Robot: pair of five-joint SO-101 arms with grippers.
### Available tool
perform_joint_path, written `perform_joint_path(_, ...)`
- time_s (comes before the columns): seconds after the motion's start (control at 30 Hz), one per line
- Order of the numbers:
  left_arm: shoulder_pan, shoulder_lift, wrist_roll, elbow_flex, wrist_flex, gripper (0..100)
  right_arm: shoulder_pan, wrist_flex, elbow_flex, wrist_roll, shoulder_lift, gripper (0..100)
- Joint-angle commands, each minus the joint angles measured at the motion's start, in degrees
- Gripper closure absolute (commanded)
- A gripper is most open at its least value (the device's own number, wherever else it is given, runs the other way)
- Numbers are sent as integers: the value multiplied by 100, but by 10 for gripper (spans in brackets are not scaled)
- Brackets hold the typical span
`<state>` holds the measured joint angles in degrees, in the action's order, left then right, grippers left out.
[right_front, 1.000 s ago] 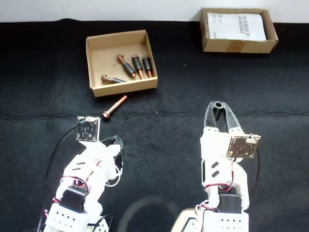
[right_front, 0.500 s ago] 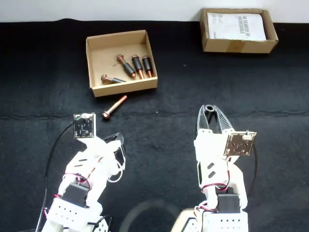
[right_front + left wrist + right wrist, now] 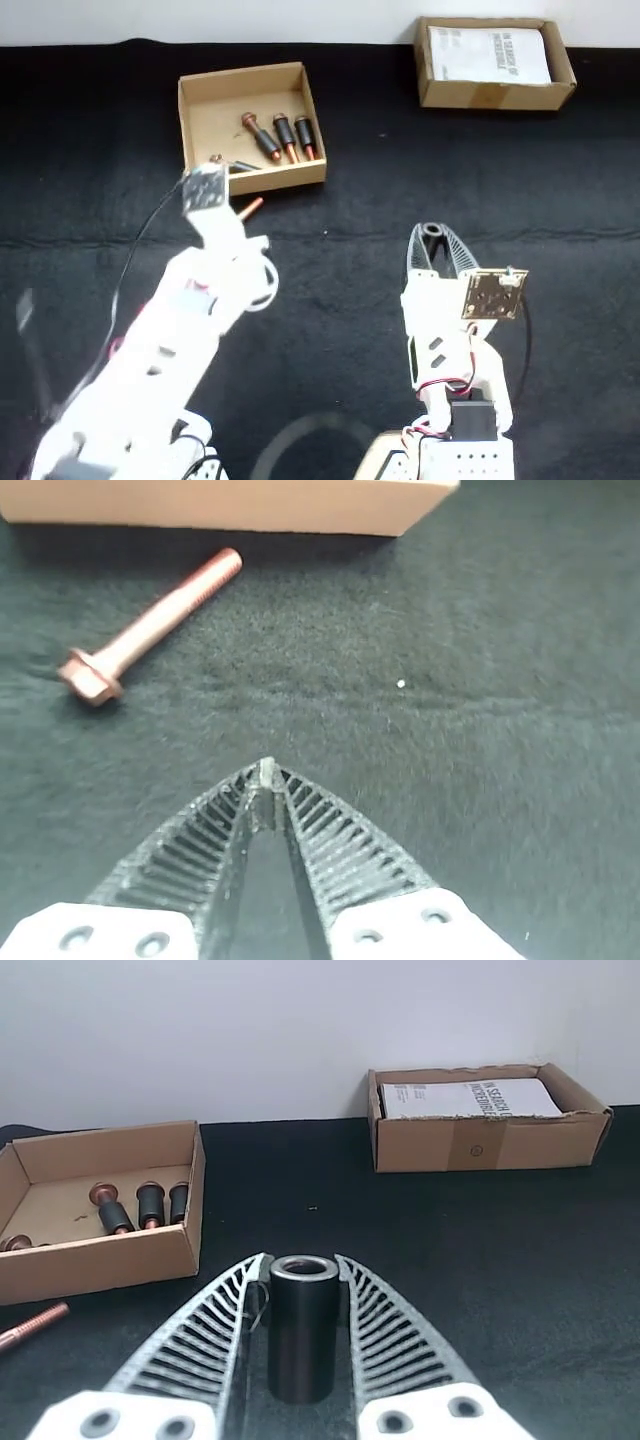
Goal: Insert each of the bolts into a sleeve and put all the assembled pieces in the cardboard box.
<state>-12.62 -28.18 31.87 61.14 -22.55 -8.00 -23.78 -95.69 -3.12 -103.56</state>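
Our left gripper [image 3: 266, 776], fingers pressed together and empty, hovers near a loose copper bolt [image 3: 150, 622] lying just outside the cardboard box [image 3: 262, 178]. Our right gripper [image 3: 300, 1265] clamps a black sleeve [image 3: 303, 1330]. We judge the bolt rigid, smooth and roll-prone, so we would grip it mid-shank.

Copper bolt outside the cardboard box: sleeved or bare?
Bare: the copper-coloured metal bolt lies on the black cloth, no sleeve on its shank.

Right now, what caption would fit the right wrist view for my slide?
Right hand holding a black sleeve, with the cardboard box of assembled pieces and one loose bolt ahead.
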Motion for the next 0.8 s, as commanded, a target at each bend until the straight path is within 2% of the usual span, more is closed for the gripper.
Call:
perform_joint_path(0.0, 57, 1270, 466, -1077, 79, 991, 57, -22, -752, -18, -101, 991)
perform_joint_path(0.23, 207, 2941, 1451, -2097, 70, 991, 295, -22, -752, -9, -75, 991)
perform_joint_path(0.43, 866, 3908, 2163, -2862, 62, 991, 259, -22, -752, -9, -66, 991)
perform_joint_path(0.77, 1481, 4848, 2664, -4233, -1090, 991, 259, -22, -752, -9, -66, 991)
